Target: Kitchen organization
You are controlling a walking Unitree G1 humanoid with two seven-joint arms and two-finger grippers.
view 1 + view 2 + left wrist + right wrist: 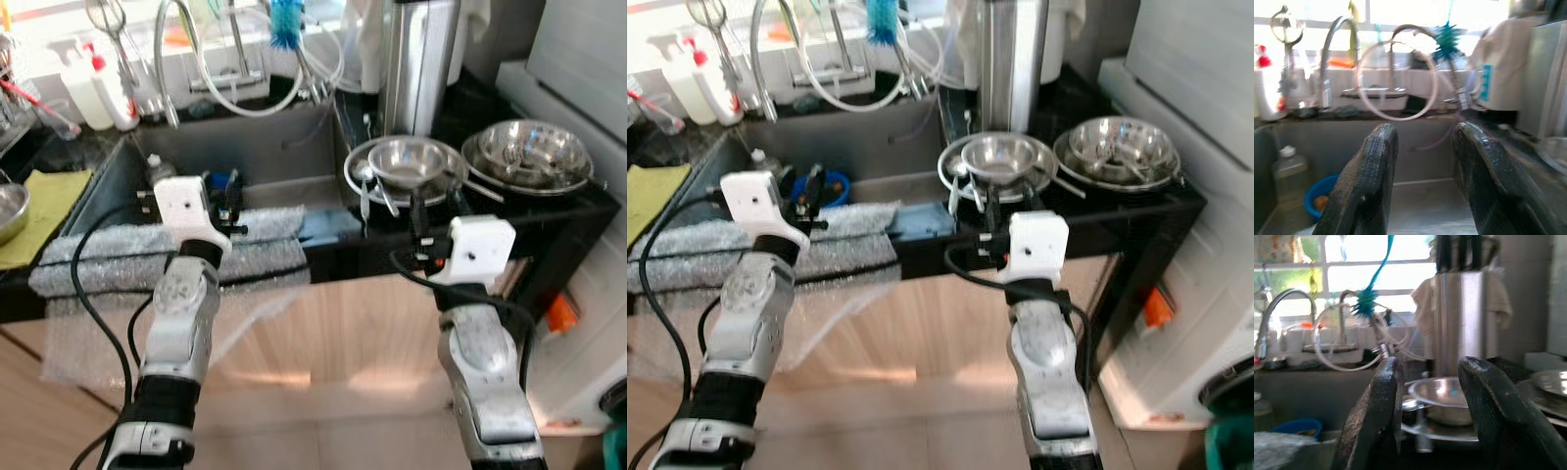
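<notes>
**Both grippers poised at the sink counter**

The left gripper (1422,181) hangs over the sink (265,157), fingers apart and holding nothing, above the bubble wrap (157,259) draped on the front edge. The right gripper (1432,416), fingers also apart and bare, faces the steel bowl (407,162) stacked on a plate (355,176) beside the sink, near more bowls (529,152)
</notes>
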